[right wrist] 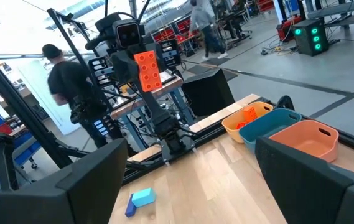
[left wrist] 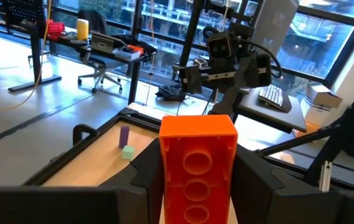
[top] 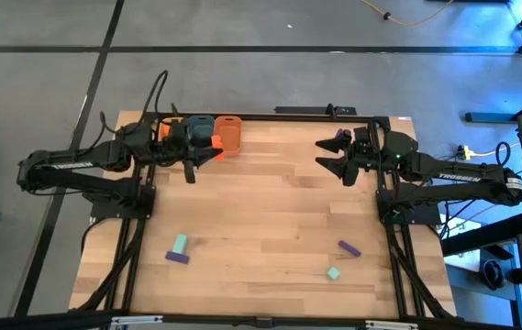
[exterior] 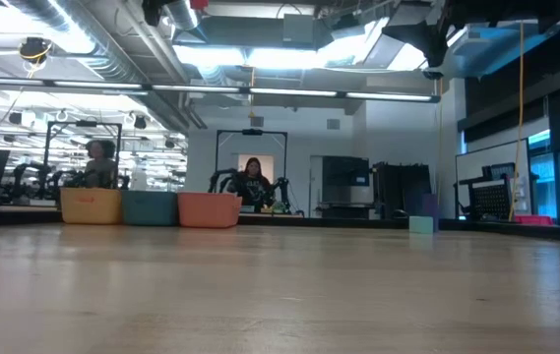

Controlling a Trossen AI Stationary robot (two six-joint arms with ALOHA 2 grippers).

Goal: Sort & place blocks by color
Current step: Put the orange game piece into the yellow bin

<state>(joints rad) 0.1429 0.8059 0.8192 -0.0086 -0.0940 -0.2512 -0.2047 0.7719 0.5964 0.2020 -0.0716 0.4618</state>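
My left gripper (top: 207, 148) is at the table's far left, beside the tubs, shut on an orange-red block (left wrist: 198, 163); the right wrist view also shows this block (right wrist: 147, 68) raised high. My right gripper (top: 332, 158) stands open at the far right, holding nothing. On the table lie a teal and a purple block (top: 178, 249) near the left, a purple block (top: 349, 248) and a teal block (top: 334, 272) near the right. By the far right edge a purple block (left wrist: 124, 135) stands beside a teal one (left wrist: 127, 152). My left gripper pinches the orange-red block by its two long sides (left wrist: 164, 177) between the two fingers (left wrist: 144, 180). The fingers lie level, across the upright block, pointing toward the table's right. The block is lifted clear of the table, and its free end (left wrist: 196, 126) sticks up above the fingers.
Three tubs stand in a row along the far left edge: yellow (right wrist: 245, 117), blue (right wrist: 275, 123) and orange (top: 229, 134). The yellow tub has orange pieces inside. People show in the room beyond the table. The middle of the wooden table (top: 270, 202) lies bare.
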